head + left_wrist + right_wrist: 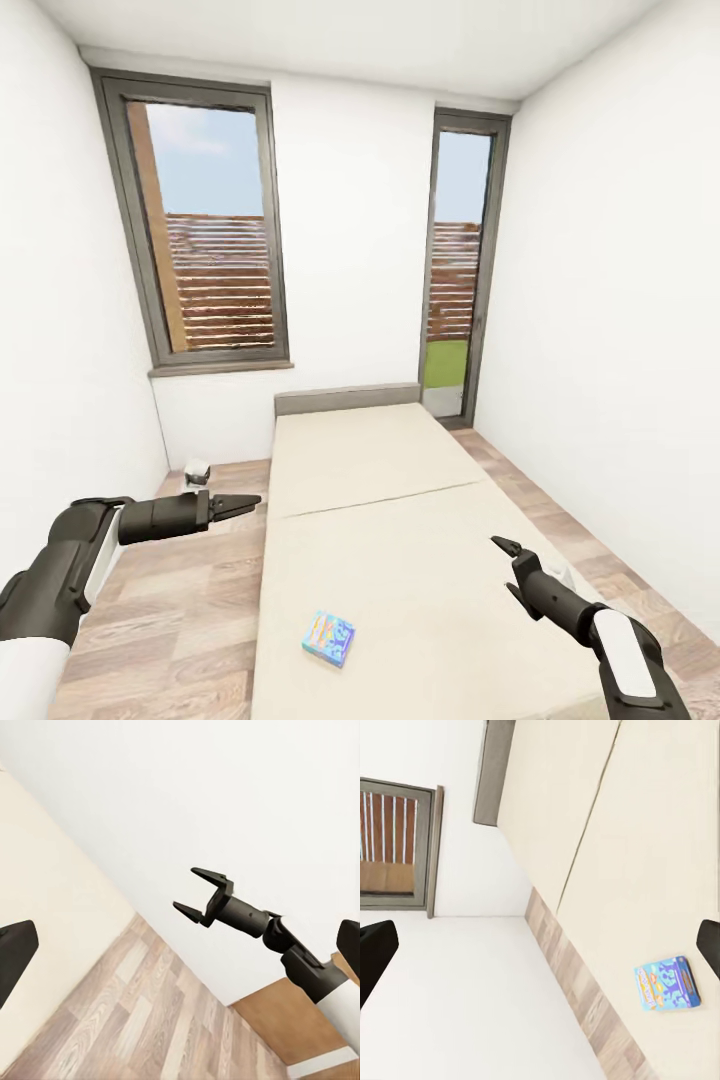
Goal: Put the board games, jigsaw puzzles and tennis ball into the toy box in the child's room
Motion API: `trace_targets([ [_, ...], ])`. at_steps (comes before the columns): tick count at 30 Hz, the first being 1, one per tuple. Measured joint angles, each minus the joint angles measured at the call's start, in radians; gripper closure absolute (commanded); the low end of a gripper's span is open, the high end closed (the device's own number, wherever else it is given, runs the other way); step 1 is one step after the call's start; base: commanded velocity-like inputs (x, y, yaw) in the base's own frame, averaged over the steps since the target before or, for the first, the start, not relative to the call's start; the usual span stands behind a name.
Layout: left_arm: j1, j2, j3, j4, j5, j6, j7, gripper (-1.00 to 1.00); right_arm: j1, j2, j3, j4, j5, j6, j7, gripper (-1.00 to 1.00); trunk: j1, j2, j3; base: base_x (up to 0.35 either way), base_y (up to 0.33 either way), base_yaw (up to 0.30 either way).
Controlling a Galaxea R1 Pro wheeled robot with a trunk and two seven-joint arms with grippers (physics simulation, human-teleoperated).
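- Head view recorded one light-blue, orange-logoed flat cardboard board game (329, 638) lying flat on the cream mattress of the bed (400, 560), near its foot end.
- Judged light, stiff and smooth-faced; best pinched across a short edge.
- Left gripper (243, 504) looked open and empty; right gripper (201, 895) was spread, empty.
- No container was visible.

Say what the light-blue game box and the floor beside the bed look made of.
Board game: probably cardboard with a printed matte face, going by its flat, thin, sharp-edged shape and colourful graphics. Floor: wood planks or laminate, showing pale grain and plank seams.
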Motion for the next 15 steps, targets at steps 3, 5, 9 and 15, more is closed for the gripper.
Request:
trace_targets([
  [3, 0.000, 0.000, 0.000, 0.000, 0.002, 0.000, 0.000, -1.00, -0.001, 0.000, 0.000, 0.000, 0.000, 0.000, 0.000, -1.00, 0.000, 0.000, -0.001, 0.000, -0.103, 0.024],
  [5, 0.000, 0.000, 0.000, 0.001, 0.000, 0.000, 0.000, -1.00, -0.002, 0.000, 0.000, -0.001, 0.000, 0.000, 0.000, -1.00, 0.000, 0.000, -0.002, 0.000, -0.079, 0.076],
  [9, 0.000, 0.000, 0.000, 0.003, 0.002, 0.000, 0.000, -1.00, -0.002, 0.000, 0.000, -0.001, 0.000, 0.000, 0.000, -1.00, 0.000, 0.000, -0.005, 0.000, -0.034, 0.065],
  [15, 0.000, 0.000, 0.000, 0.004, 0.000, -0.001, 0.000, -1.00, -0.002, 0.000, 0.000, -0.001, 0.000, 0.000, 0.000, -1.00, 0.000, 0.000, -0.006, 0.000, -0.008, 0.019],
])
